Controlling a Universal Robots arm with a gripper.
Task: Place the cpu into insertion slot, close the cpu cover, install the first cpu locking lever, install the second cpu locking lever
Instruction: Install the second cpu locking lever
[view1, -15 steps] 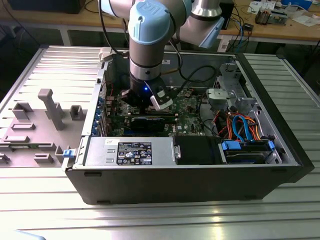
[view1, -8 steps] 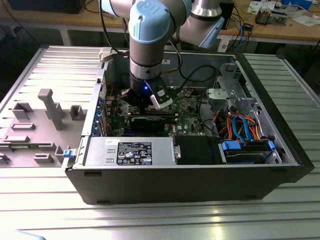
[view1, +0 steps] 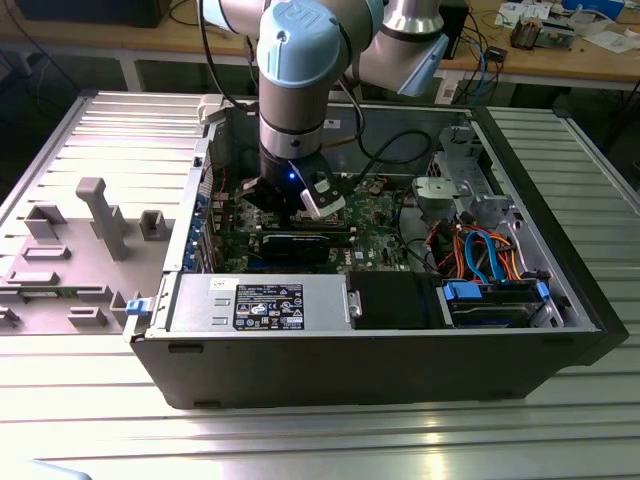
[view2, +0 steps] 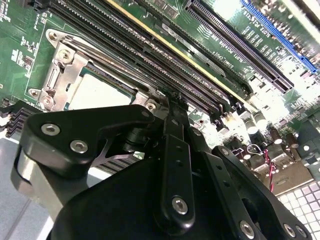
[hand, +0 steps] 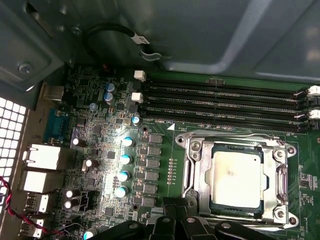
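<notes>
CPU (hand: 236, 173) sits in the slot at lower right of the first wrist view, cover (hand: 200, 172) down around it. End effector (view2: 172, 100), pressed together and empty, hovers just beside the cover's edge.

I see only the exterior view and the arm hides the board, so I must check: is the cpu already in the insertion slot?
Observer: Yes. In the first wrist view the cpu lies flat in the insertion slot.
Operator: And the cpu cover, is it down?
Observer: The cpu cover lies down around the chip, whose metal top shows through the cut-out.
Operator: Where is the pincer?
Observer: In the second wrist view the pincer is at a corner of the cover, beside the memory slots.
</notes>
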